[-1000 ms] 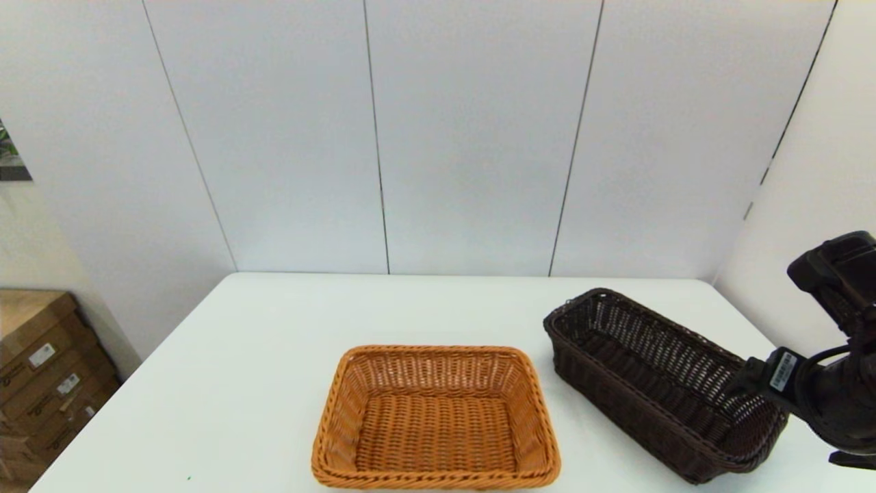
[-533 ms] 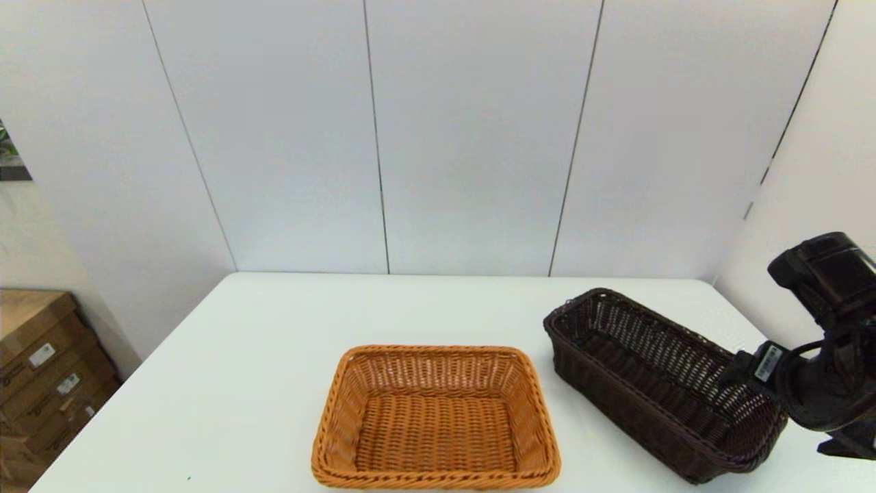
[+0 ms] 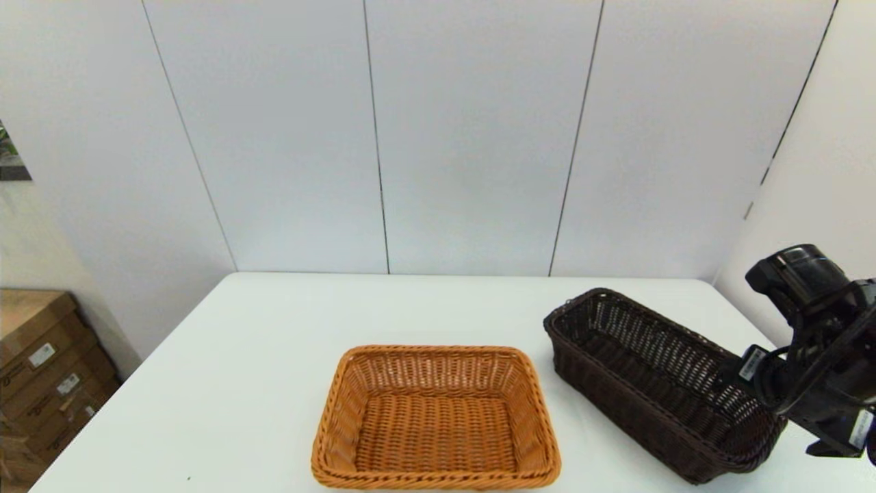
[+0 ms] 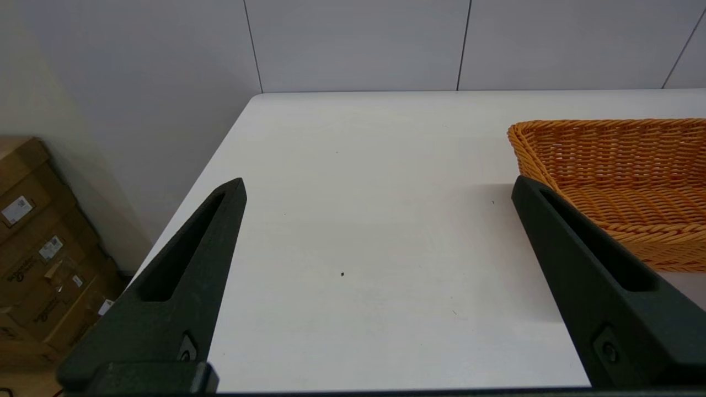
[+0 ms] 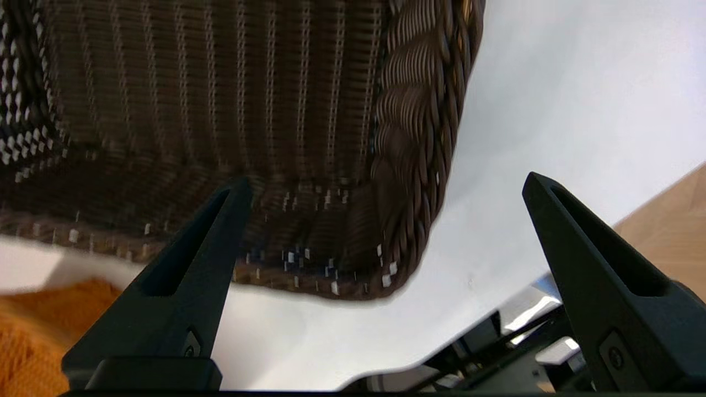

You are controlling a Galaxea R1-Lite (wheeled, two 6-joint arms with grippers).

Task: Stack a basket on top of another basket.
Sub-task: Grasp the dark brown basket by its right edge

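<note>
Two baskets on white table (image 3: 260,356): dark brown basket (image 3: 657,383) at right, nothing inside; orange-tan basket (image 3: 435,418) center-front, likewise bare. Right gripper (image 5: 386,184) spread wide over dark rim; left gripper (image 4: 378,184) wide, held back from orange-tan one.

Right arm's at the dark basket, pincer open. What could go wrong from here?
1. The right pincer is open across the braided rim near a corner of the dark brown woven wicker basket; gripped that far off centre, the long basket may tilt or slip.
2. It lies angled to the orange-tan woven wicker basket; unless turned, it may catch on that rim.
3. The left pincer, open but held back from the orange-tan basket, might obstruct placement.
</note>
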